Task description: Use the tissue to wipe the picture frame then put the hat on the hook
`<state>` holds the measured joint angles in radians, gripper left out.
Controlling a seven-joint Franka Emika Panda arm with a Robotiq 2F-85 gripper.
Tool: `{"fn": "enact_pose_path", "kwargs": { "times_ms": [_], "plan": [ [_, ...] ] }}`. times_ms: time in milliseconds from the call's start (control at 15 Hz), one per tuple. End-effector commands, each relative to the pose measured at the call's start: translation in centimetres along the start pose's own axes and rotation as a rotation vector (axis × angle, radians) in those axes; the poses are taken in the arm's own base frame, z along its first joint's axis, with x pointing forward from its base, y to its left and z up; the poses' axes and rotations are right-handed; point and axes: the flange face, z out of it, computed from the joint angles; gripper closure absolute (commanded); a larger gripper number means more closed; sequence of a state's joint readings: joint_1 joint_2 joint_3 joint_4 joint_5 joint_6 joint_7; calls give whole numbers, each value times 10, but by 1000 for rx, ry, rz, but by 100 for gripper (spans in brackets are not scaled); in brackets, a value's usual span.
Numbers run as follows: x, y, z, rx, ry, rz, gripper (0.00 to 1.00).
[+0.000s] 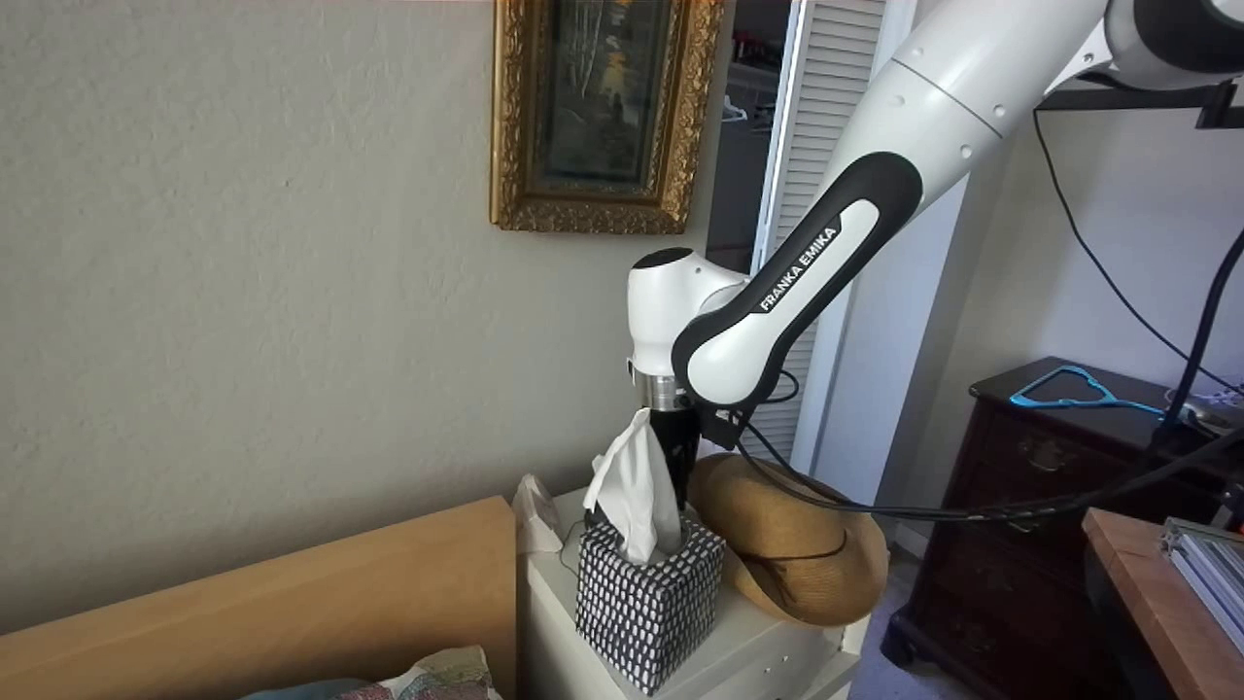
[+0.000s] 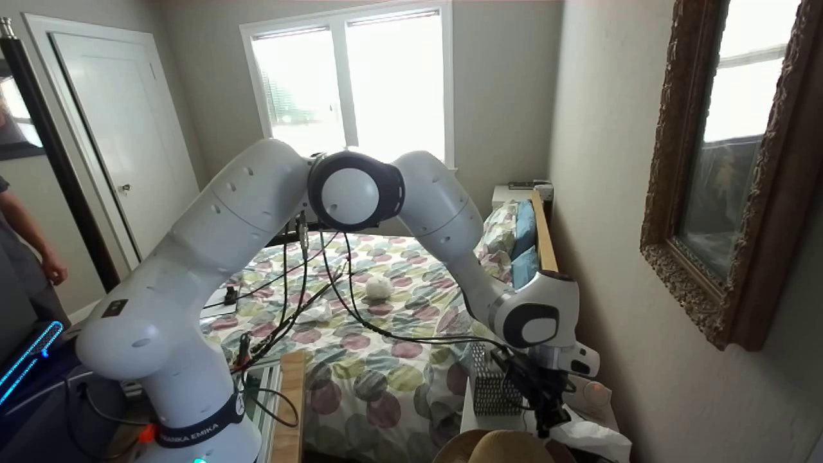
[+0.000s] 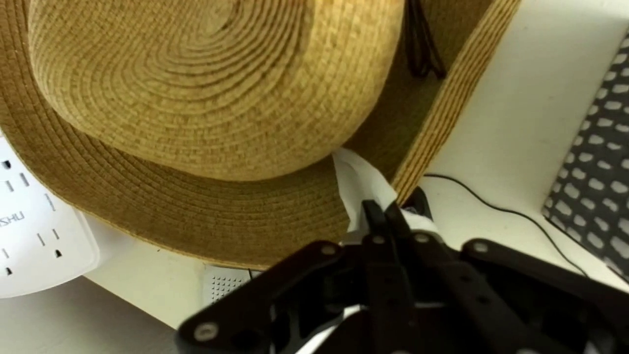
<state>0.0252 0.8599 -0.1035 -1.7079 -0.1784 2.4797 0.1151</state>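
My gripper [image 3: 383, 209] points down beside the hat, its black fingers pinched together on a crumpled white tissue [image 3: 361, 182]. Part of that tissue sticks out past the fingertips and lies against the hat's brim. The tan straw hat [image 3: 221, 98] rests on the white cabinet and also shows in both exterior views [image 1: 792, 540] [image 2: 508, 447]. On the wall above hangs the gold picture frame [image 1: 593, 216], seen at a slant in an exterior view [image 2: 669, 186]. In an exterior view the fingertips are hidden behind the tissue box. I see no hook in any view.
A black-and-white tissue box [image 1: 646, 612] with a white sheet [image 1: 632, 486] standing out of it is close to the gripper on the cabinet [image 1: 768, 671]. A white outlet strip [image 3: 44, 231] lies by the brim. The wooden headboard [image 1: 389, 583] adjoins the cabinet. Cables hang from the arm.
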Motion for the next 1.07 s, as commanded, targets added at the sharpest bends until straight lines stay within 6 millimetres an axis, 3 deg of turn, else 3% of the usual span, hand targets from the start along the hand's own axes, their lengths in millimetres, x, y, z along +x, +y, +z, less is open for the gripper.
{"fn": "enact_pose_path", "kwargs": {
  "times_ms": [0,467,800,867,933,1000],
  "plan": [
    [-7,3,-17,-12,17,13,99],
    [-46,17,-67,1,88,39,99],
    [-69,21,-84,-5,66,40,99],
    [-72,21,-86,-6,59,37,94],
    [-75,21,-87,-5,59,38,71],
    [-77,21,-88,-9,63,38,98]
  ]
}}
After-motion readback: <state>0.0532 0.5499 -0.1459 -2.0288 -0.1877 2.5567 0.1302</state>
